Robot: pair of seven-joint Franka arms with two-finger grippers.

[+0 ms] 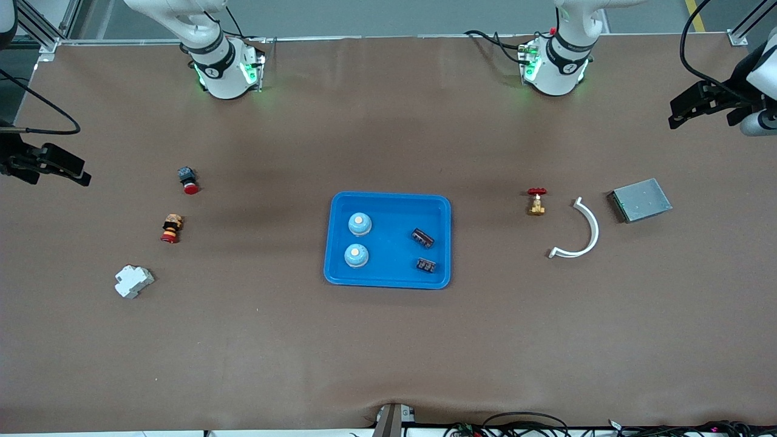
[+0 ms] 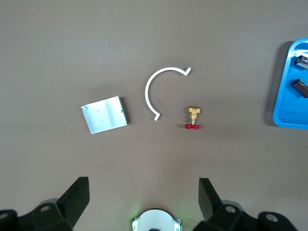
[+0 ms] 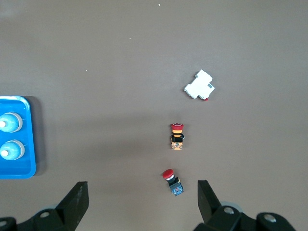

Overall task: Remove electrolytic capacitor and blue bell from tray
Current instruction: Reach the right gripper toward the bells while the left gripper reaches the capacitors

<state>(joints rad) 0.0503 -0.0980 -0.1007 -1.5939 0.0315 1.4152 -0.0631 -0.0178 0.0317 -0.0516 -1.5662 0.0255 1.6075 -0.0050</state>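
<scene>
A blue tray (image 1: 388, 203) lies in the middle of the table. Two light-blue bells (image 1: 359, 224) (image 1: 356, 255) sit in it toward the right arm's end. Two dark capacitors (image 1: 422, 237) (image 1: 426, 265) lie in it toward the left arm's end. My left gripper (image 1: 683, 109) hangs open and empty high over the left arm's end of the table, well away from the tray. My right gripper (image 1: 76, 169) hangs open and empty over the right arm's end. The left wrist view catches the tray's edge (image 2: 284, 118) and a capacitor (image 2: 299, 86); the right wrist view shows a bell (image 3: 10, 150).
Toward the left arm's end lie a brass valve with a red handle (image 1: 536, 201), a white curved strip (image 1: 583, 233) and a grey metal plate (image 1: 640, 199). Toward the right arm's end are two red pushbuttons (image 1: 188, 179) (image 1: 172, 228) and a white breaker (image 1: 133, 281).
</scene>
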